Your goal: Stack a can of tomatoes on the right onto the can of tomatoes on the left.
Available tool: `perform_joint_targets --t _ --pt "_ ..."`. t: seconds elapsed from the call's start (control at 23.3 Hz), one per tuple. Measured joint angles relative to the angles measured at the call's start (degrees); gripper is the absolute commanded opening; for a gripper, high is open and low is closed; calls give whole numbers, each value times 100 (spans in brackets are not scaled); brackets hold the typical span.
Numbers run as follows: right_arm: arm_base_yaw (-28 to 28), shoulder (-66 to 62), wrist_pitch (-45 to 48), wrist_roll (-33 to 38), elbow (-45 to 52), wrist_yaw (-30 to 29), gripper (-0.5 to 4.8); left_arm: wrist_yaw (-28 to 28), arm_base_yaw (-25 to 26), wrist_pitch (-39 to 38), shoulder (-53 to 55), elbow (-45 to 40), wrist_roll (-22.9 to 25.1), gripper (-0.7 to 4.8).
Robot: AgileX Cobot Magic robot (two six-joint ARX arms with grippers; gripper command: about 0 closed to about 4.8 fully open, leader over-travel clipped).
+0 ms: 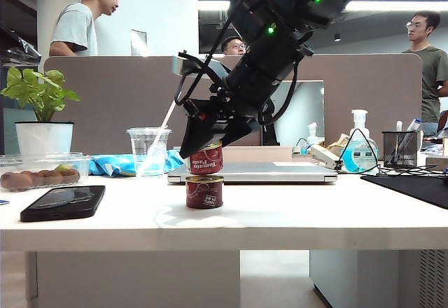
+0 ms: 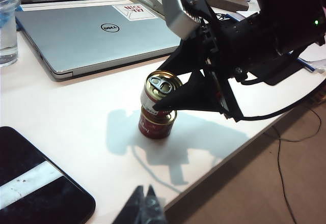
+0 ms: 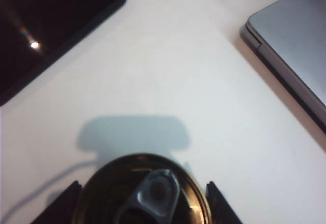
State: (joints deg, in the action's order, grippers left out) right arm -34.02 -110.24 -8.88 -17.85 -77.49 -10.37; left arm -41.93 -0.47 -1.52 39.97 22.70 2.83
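- A white table (image 1: 280,213) holds a small red can of tomato paste with a white label (image 1: 204,192), standing upright near the middle.
- A second red can with a gold pull-tab lid (image 1: 206,158) is right above it. From the side, the two look lined up, and the upper can's base seems to sit on or just over the lower can's lid; I cannot tell whether they fully touch.
- The right gripper (image 1: 207,145), black with two wedge-shaped fingers, reaches down from an arm coming in from the upper right. Its fingers sit on either side of the upper can, clamped on its body just under the lid.
- In the right wrist view the gold lid (image 3: 145,193) fills the space between the two black fingertips (image 3: 218,203).
- The left gripper (image 2: 145,206) hovers higher up, well apart from the cans. Its tips appear pressed together with nothing between them.
- A silver closed laptop (image 1: 252,173) lies behind the cans, and a black phone (image 1: 63,203) lies off to the left.
- My judgement: carrying and aligning are done. What remains is letting the can settle, releasing it, and pulling the arm clear without tipping the stack.
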Motion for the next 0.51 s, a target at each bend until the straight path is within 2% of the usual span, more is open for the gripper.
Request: perform_joint_targets --t 0.21,0.51 --pt "4 -111 9 2 -2 -17 177 -2 0 -2 -2 0 0 -4" --pt "0 -157 33 0 -22 -31 309 -2 0 -2 2 0 0 -4"
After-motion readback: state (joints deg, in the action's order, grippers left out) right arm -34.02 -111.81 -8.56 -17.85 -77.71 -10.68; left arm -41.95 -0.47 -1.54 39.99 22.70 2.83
